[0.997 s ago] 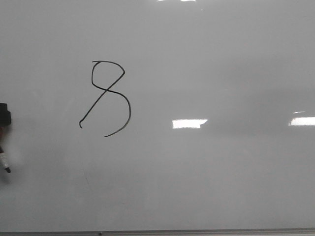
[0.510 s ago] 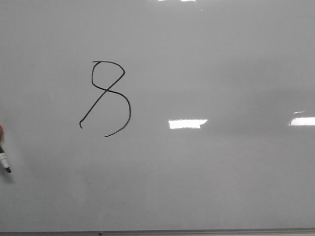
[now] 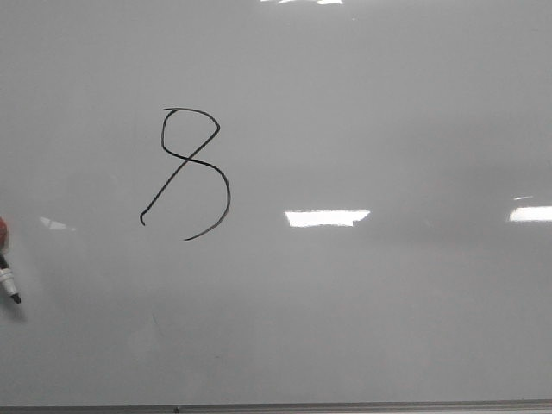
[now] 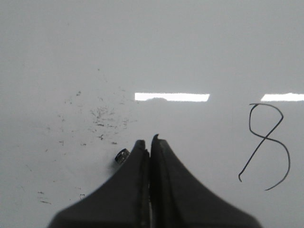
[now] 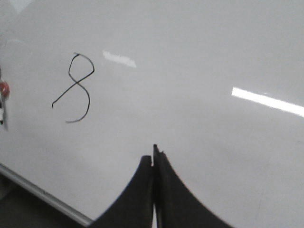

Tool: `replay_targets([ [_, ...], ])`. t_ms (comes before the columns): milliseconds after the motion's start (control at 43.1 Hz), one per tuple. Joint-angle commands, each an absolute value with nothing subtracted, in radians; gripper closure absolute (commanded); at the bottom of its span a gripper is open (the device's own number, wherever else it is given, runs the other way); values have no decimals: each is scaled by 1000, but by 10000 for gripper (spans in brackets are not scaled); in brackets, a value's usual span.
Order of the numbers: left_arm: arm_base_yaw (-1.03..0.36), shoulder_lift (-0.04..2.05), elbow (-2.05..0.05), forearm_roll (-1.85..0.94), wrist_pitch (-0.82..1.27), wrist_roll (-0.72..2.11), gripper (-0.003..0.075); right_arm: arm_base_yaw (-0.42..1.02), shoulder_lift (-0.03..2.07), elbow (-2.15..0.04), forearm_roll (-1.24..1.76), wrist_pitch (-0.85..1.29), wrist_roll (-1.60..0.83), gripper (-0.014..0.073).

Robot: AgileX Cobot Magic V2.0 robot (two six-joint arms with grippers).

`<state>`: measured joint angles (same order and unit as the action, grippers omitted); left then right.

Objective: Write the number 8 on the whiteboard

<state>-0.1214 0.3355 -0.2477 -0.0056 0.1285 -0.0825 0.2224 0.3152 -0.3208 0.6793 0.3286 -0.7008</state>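
The number 8 (image 3: pixel 188 171) is a thin black slanted figure with an open lower loop, left of the middle of the whiteboard (image 3: pixel 362 112). It also shows in the left wrist view (image 4: pixel 266 145) and the right wrist view (image 5: pixel 76 88). My left gripper (image 4: pixel 150 140) hovers over the board to the left of the 8, jaws pressed together with nothing seen between them. A marker tip (image 4: pixel 122 156) pokes out beside its left finger. The marker (image 3: pixel 9 285) shows at the front view's left edge. My right gripper (image 5: pixel 153 154) is shut and empty, right of the 8.
The board's thin grey metal edge (image 3: pixel 345 405) runs along the near side and also shows in the right wrist view (image 5: pixel 42 194). Faint grey scratch marks (image 4: pixel 102 114) lie ahead of my left gripper. Bright light reflections (image 3: pixel 326 217) sit on the board.
The black gripper part at the front view's left edge has gone out of view. The marker tip stays where it was. The light reflections have shifted left. The 8 is unchanged.
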Motion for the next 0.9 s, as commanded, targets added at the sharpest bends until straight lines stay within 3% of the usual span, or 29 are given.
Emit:
replay_targets([
  [0,-120,239,-284,-15,98,-81,741,218,259,-310,739,197,-701,663],
  [255,-120,77,-284,-15,102,-81,741,218,215,-295,743,170,-701,663],
  [881,-120,69,-284,-15,102,-81,741,218,215,-295,743,175,-701,663],
])
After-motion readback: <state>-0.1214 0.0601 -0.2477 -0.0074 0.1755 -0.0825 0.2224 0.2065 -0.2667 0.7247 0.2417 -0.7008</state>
